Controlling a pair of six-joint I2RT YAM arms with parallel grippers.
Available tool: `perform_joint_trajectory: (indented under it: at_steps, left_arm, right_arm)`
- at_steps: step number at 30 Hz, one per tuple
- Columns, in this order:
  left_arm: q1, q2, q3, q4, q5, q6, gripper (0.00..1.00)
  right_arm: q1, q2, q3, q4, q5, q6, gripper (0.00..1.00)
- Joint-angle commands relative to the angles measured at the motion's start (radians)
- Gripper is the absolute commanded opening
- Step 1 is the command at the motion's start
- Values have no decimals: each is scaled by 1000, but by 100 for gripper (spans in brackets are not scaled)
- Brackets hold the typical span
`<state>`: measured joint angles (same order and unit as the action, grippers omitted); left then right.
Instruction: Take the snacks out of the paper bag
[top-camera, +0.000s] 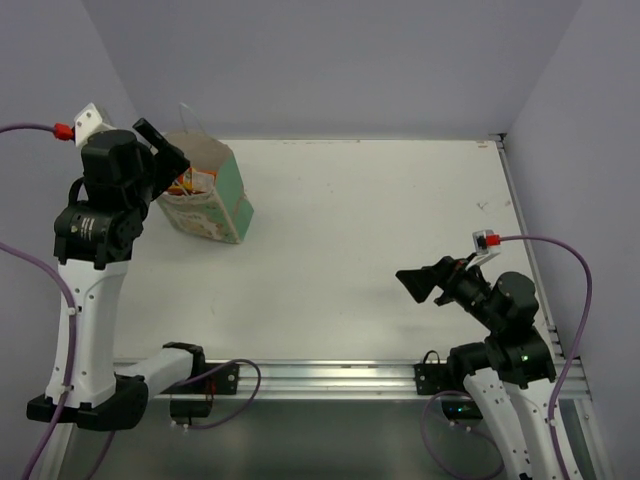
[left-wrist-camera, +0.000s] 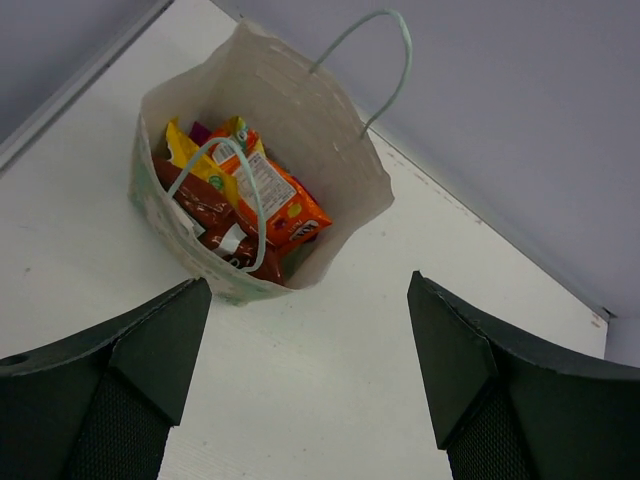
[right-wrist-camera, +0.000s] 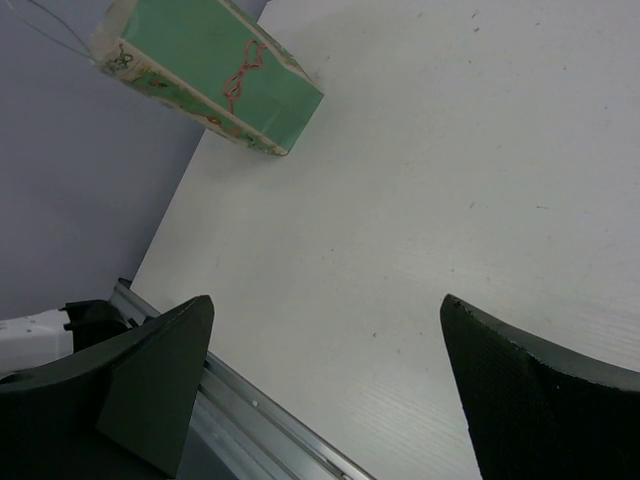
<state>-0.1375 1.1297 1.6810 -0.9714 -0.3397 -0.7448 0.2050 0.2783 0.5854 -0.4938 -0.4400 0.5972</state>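
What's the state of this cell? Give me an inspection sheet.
Surface: white table, bare apart from the paper bag.
Job's things: paper bag standing far left, mouth open; snacks inside, none seen outside.
Clutter: nothing seen.
Hands: left hand open, aimed at the bag's mouth, not touching; right hand open over bare table.
Cables: purple cable beside each arm.
Surroundings: grey walls on three sides; metal rail at near edge.

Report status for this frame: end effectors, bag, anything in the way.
Left end effector open, poised over paper bag. Right end effector open, empty, well clear. Snacks inside bag. String handle draped across the opening.
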Motion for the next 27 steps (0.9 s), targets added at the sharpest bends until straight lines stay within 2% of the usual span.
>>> perform_joint_trajectory:
  at_steps: [1, 5, 10, 18, 21, 24, 25, 27]
  left_arm:
    - [6, -25, 3, -38, -97, 28, 88]
    - [7, -33, -35, -21, -140, 39, 88]
    - [10, 7, -58, 60, -124, 59, 89]
    - [79, 104, -67, 160, -16, 71, 90]
    - [107, 137, -69, 172, 27, 76, 86]
    - [111, 145, -69, 189, 74, 74, 50]
    - [111, 143, -67, 197, 94, 62, 24]
    - [111, 139, -61, 203, 166, 32, 0]
  right_arm:
    - [-3, -10, 7, 14, -26, -17, 98]
    - [-4, -14, 11, 15, -37, -20, 98]
    - [-4, -13, 24, 3, -40, -28, 98]
    - [-4, 1, 44, -20, -19, -60, 98]
    - [-4, 4, 45, -12, -25, -59, 98]
    - [-3, 10, 53, -6, -23, -60, 98]
    - [-4, 13, 50, -6, -22, -62, 98]
    - [-4, 10, 41, -2, -22, -60, 98]
